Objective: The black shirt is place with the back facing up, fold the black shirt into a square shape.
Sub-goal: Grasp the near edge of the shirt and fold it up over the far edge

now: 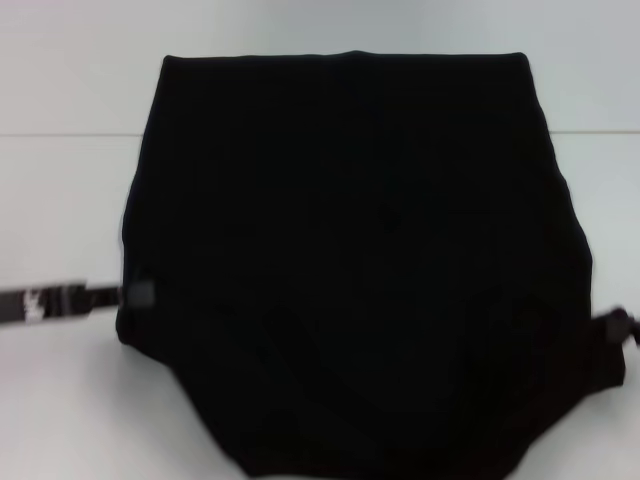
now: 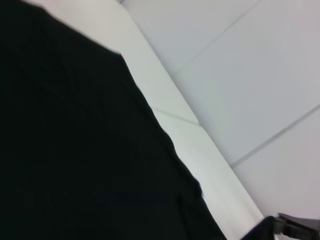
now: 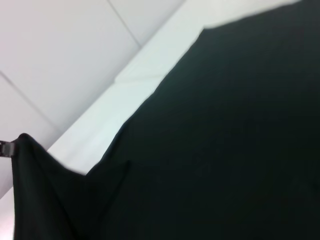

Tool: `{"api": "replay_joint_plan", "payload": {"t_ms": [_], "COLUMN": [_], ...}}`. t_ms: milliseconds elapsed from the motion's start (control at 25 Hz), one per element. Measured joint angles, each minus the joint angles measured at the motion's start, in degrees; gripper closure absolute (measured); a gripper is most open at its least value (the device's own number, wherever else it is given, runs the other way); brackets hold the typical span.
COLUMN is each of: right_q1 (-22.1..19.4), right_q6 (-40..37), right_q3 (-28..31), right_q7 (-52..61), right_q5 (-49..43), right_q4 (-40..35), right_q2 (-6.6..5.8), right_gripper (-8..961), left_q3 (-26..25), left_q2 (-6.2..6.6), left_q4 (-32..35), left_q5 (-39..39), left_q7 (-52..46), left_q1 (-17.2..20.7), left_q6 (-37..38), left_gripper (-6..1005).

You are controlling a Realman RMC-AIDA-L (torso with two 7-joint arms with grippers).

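Observation:
The black shirt (image 1: pixel 360 270) fills most of the head view, its far hem lying flat on the white table (image 1: pixel 60 200). Its near part is raised and stretched between both grippers. My left gripper (image 1: pixel 132 294) pinches the shirt's left edge and my right gripper (image 1: pixel 612 325) pinches its right edge. The left wrist view shows the shirt (image 2: pixel 75 150) with the right gripper (image 2: pixel 289 226) far off, holding a fabric corner. From the right wrist camera the shirt (image 3: pixel 225 140) is seen pulled up into a peak at the left gripper (image 3: pixel 7 148).
A seam (image 1: pixel 60 135) crosses the white table under the shirt. Both wrist views show the table's edge (image 2: pixel 200 125) with pale panels beyond it. Bare table lies left and right of the shirt.

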Motion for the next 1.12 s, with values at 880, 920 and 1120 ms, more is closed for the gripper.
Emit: {"api": "replay_joint_plan", "payload": {"t_ms": [880, 920, 1120], "right_q1": [20.95, 21.62, 24.77], "right_q6": [46.41, 48.02, 56.87], "right_q3": [-0.38, -0.53, -1.16], "right_q7": [1.13, 1.15, 1.39], "right_q5": [1.47, 1.48, 1.49], "right_q4": [13.31, 13.73, 16.33], "right_q2": [3.73, 3.83, 4.22], "right_gripper": [918, 918, 918], "left_q3": [1.31, 1.32, 2.27], "left_q2": [2.30, 2.07, 1.04], "left_q4": [-15.77, -15.99, -16.40], "left_q5": [-8.95, -8.96, -9.08], "left_q7": [3.51, 3.99, 6.00], "left_q1": [-11.74, -12.08, -13.64], "left_q6": [-48.47, -49.96, -56.06], "left_gripper": [930, 930, 930]}}
